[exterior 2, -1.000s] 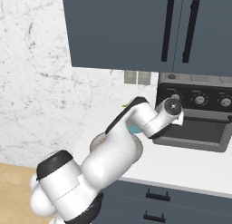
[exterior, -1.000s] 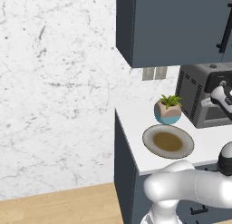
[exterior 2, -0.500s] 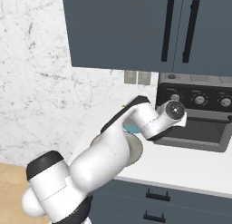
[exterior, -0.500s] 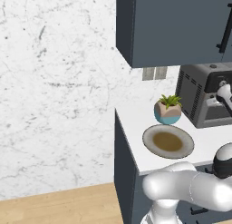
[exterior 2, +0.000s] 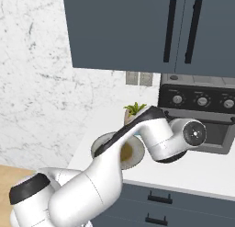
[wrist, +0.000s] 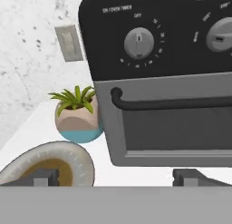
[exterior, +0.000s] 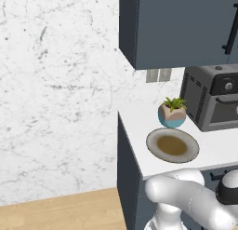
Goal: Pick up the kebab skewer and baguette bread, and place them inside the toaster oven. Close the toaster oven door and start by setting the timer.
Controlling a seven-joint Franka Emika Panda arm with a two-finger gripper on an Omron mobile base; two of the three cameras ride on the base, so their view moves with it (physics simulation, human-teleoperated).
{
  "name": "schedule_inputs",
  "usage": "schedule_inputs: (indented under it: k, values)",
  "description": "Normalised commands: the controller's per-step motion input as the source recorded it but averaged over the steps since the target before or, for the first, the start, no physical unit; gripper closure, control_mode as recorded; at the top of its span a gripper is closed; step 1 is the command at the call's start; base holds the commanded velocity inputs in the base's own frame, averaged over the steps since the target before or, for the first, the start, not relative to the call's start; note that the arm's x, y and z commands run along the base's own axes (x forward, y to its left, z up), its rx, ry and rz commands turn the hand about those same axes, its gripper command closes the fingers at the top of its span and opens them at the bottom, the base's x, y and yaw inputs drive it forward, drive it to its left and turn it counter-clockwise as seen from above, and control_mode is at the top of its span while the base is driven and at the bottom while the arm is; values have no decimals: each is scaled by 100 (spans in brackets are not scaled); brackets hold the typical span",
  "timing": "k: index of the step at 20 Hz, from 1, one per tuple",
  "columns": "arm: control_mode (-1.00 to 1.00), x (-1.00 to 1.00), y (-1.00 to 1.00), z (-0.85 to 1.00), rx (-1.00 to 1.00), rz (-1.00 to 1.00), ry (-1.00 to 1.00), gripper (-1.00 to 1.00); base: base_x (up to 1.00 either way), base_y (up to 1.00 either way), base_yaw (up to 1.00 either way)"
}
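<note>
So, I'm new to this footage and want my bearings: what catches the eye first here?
The dark toaster oven at the back of the white counter, its door shut and a round dial above the handle. Left of it a small potted plant stands beside a grey plate with a brown centre. The big white arm reaches over the plate toward the oven, its gripper open.

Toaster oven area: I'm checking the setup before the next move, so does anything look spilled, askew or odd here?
Nothing stands out. The toaster oven sits square on the counter with its door shut, the potted plant stands upright beside it, and the plate lies flat with no spill around it. The gripper hangs open, holding nothing.
</note>
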Motion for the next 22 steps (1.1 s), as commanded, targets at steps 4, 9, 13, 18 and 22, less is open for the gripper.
schedule_inputs:
  k: [4, 9, 13, 18, 22]
  values:
    - [-100, -12, 6, 0, 0, 0, -22, -100, 0, 0, 0]
    - [-100, 5, 0, 15, 0, 0, -23, -100, 0, 0, 0]
    - [-100, 1, 0, 46, 0, 0, -25, -100, 0, 0, 0]
    - [-100, 0, 0, 58, 0, 0, -23, -100, 0, 0, 0]
    - [-100, 4, 18, 37, 0, 0, -17, -100, 0, 0, 0]
